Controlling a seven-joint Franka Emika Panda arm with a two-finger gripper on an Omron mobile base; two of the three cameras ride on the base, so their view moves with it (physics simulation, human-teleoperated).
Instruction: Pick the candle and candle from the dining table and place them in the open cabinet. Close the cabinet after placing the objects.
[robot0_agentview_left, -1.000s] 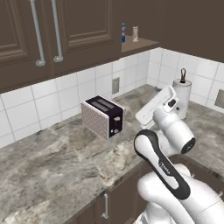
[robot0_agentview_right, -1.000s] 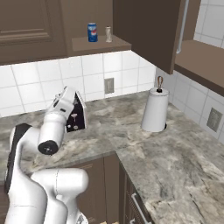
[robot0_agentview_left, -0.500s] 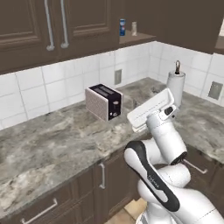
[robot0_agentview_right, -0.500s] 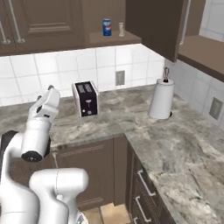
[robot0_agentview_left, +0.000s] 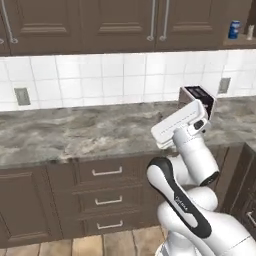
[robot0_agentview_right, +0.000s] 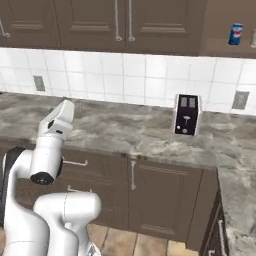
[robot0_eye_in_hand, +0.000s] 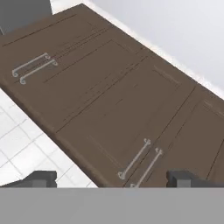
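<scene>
Facing cabinet (robot0_eye_in_hand: 118, 100), handles (robot0_eye_in_hand: 140, 162) running diagonally

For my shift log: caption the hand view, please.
Open gripper faces closed dark brown upper cabinet doors with silver bar handles.

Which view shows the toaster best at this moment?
The right base view: the toaster stands unobstructed on the counter, slots and front visible. In the left base view the arm covers its lower part.

Base swung left: toaster (robot0_agentview_left: 197, 100) now far right in left view, paper towel roll gone from sight
</scene>
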